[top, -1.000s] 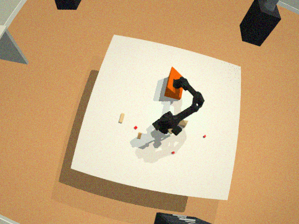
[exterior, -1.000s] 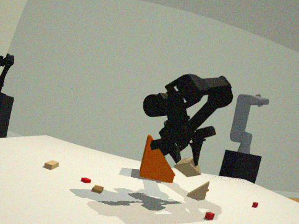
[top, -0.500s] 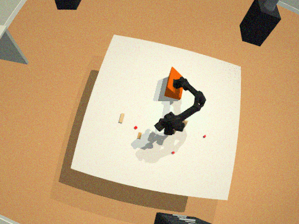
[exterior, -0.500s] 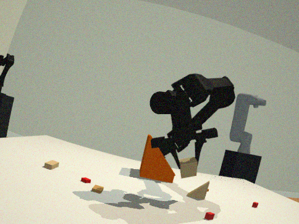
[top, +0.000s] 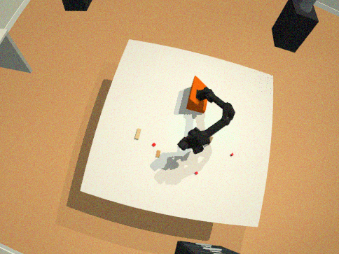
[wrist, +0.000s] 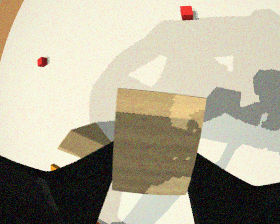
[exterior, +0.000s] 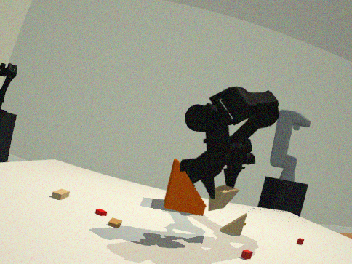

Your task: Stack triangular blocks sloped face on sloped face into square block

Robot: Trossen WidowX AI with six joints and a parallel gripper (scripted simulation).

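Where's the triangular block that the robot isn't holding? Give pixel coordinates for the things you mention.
In the exterior view, the lower triangular block (exterior: 236, 226) (wrist: 82, 144) sits on the table right of the orange wedge (exterior: 182, 196) (top: 196, 87), below the block in the gripper (exterior: 222, 190) (wrist: 151, 151).

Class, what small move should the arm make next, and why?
Probably shift the claw sideways over the lower triangular block: the held triangular block is raised, but the wrist view shows the lower one off to its left side.
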